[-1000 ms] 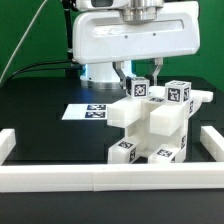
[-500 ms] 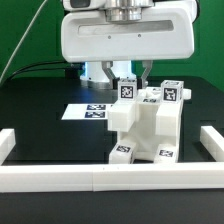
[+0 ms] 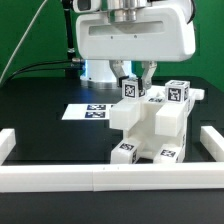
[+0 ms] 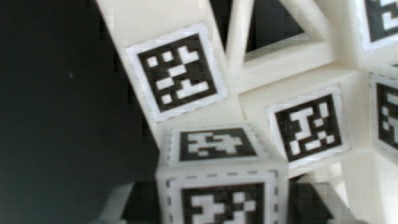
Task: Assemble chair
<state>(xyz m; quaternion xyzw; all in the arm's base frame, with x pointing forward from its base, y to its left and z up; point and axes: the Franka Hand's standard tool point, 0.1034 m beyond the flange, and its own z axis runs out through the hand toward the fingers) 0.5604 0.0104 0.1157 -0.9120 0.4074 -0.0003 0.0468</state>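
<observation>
The chair (image 3: 150,125), a partly joined stack of white tagged blocks, stands on the black table (image 3: 40,115) close to the white border wall (image 3: 100,178) along its front edge. The gripper (image 3: 133,80) hangs directly above it, fingers straddling a small tagged cube at the top. They seem closed on that piece, though the wrist view is too cramped to confirm contact.

Hand (image 3: 133,76) grips, seemingly, tagged part atop chair (image 3: 150,128); marker board (image 3: 88,111) behind.

black table (image 3: 30,120) with marker board (image 3: 88,111), white border wall (image 3: 60,178), chair (image 3: 148,128)
</observation>
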